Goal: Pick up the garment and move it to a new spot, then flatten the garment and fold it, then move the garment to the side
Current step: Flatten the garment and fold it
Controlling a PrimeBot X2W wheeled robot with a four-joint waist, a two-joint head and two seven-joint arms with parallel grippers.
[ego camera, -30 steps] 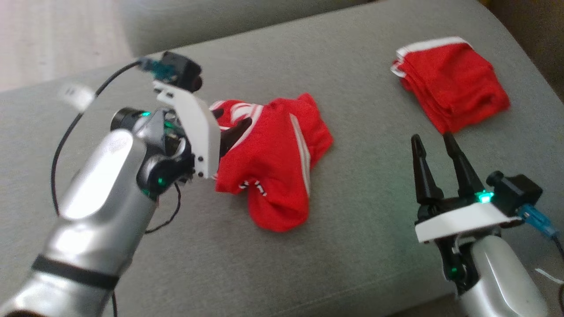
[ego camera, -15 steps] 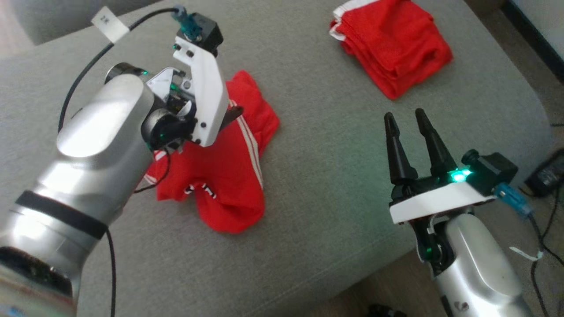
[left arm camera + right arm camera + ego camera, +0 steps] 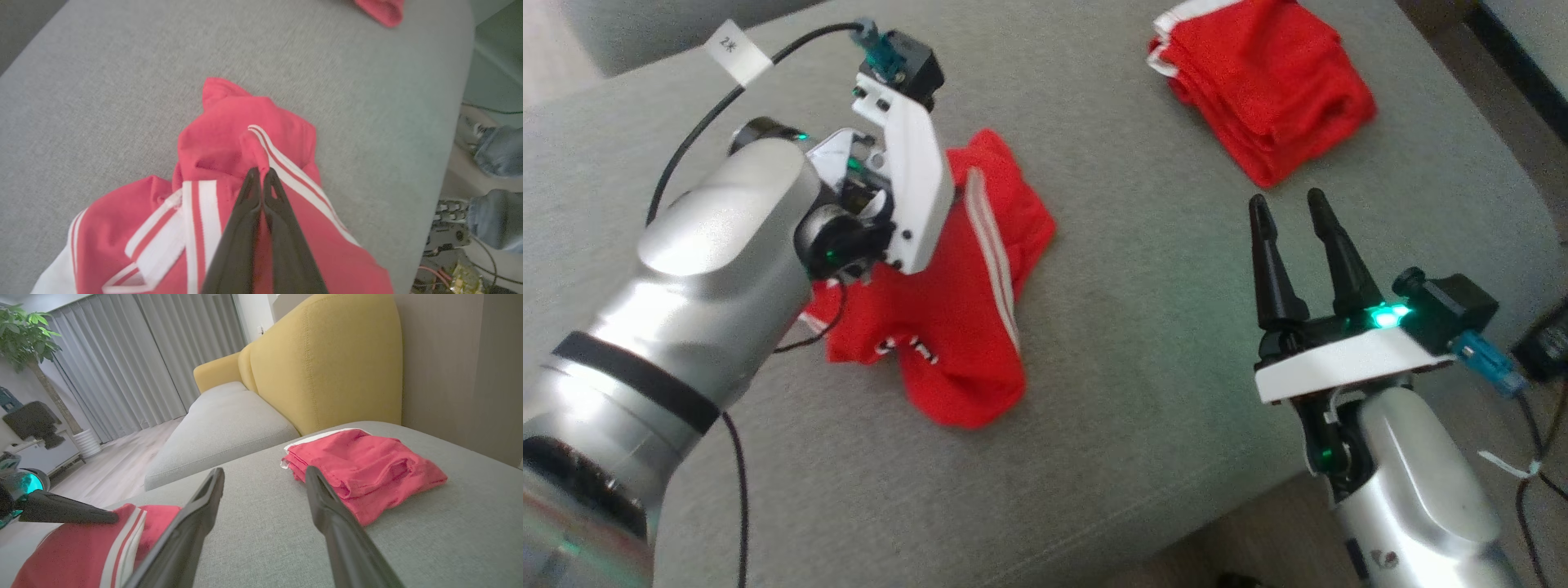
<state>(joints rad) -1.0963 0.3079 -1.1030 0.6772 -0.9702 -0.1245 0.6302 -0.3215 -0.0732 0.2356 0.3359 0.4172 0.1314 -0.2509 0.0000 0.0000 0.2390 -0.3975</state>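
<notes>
The garment (image 3: pixel 947 318) is a red jersey with white stripes, lying crumpled on the grey cushion (image 3: pixel 1143 343) left of centre. In the left wrist view my left gripper (image 3: pixel 261 173) is shut, and its tips pinch a raised fold of the garment (image 3: pixel 253 134) beside the double white stripe. In the right wrist view the left gripper (image 3: pixel 113 517) lies low on the red cloth (image 3: pixel 73 551). My right gripper (image 3: pixel 1284 200) stands open over bare cushion to the right, apart from the garment, with nothing between its fingers (image 3: pixel 204 506).
A thick folded red cloth stack (image 3: pixel 1262 82) with a white edge sits at the far right of the cushion, just beyond my right gripper. The cushion's front edge drops to the floor, where cables (image 3: pixel 1535 359) lie at the right. A yellow sofa back (image 3: pixel 318 367) rises behind.
The head camera has swung, shifting the whole picture. My left gripper has closed on a fold of the garment. The right gripper stays open.
</notes>
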